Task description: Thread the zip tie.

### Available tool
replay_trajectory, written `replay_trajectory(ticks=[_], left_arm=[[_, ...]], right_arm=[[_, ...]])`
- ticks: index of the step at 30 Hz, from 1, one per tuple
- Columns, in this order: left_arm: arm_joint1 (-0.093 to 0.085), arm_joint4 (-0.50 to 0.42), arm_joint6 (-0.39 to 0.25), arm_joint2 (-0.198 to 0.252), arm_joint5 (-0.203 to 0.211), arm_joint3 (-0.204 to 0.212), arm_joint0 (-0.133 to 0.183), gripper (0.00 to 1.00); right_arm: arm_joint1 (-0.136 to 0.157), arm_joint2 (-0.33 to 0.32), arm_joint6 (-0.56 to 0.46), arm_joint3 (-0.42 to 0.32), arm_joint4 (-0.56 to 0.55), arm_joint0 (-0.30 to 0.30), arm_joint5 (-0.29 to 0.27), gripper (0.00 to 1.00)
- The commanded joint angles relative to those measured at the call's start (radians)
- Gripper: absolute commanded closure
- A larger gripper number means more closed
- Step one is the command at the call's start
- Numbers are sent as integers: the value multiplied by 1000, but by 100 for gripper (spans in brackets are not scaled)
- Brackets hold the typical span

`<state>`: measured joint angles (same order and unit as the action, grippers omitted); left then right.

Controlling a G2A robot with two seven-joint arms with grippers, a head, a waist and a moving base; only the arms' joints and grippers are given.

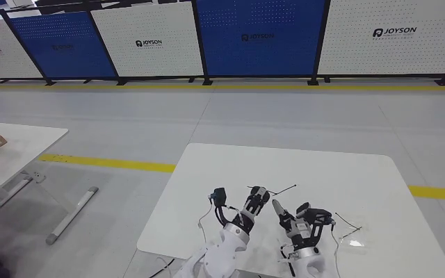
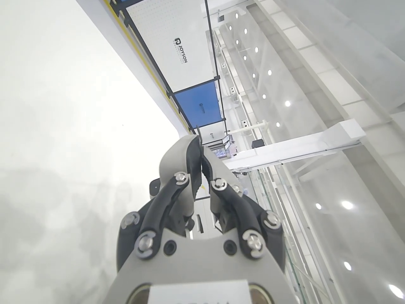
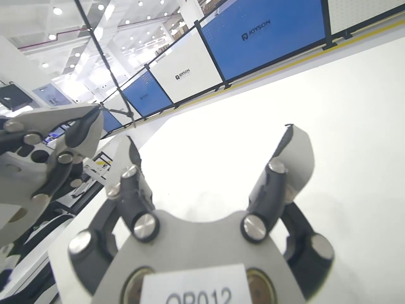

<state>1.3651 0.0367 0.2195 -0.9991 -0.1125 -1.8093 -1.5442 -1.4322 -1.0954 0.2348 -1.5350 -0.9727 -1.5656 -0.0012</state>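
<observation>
- Left: the left gripper (image 2: 200,147), jaws pinched shut, holds a thin black zip tie (image 3: 95,39) partway along, with a piece sticking out on either side of the fingers, above the white table (image 1: 229,160).
- Centre: the strap's long axis runs out from those fingertips toward the right arm's side, with its free end in the air and off the tabletop. The thicker tip at the far end looks like the head, though that is hard to confirm.
- Right of centre: the right gripper (image 3: 212,140) sits just beside the left one, jaws spread wide and holding nothing. The strap crosses ahead of its fingers and does not pass between them.
- Judged from this, the right gripper is the free hand nearest the loose end. Threading would turn on it closing across the strap's axis and bending that end round toward the other one.
- Far right: a loose tie (image 1: 348,222) and a clear bag (image 1: 354,242) lie flat on the table, well apart from both grippers.
</observation>
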Motion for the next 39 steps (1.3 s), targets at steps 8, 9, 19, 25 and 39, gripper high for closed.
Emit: replay_trajectory(ticks=[8, 9, 19, 25, 39], left_arm=[[6, -1, 15, 13, -18, 5, 7, 100], [7, 2, 15, 15, -21, 5, 8, 100], [10, 21, 16, 30, -35, 10, 8, 100], [12, 33, 18, 34, -39, 10, 7, 100], [14, 62, 16, 43, -36, 10, -5, 100]], right_arm=[[5, 6, -89, 1, 9, 13, -69, 87], [5, 6, -97, -3, 15, 13, -81, 87], [12, -4, -111, -41, 19, -3, -109, 73], [14, -5, -115, -53, 16, -9, -113, 73], [17, -1, -104, -67, 10, -15, -105, 76]])
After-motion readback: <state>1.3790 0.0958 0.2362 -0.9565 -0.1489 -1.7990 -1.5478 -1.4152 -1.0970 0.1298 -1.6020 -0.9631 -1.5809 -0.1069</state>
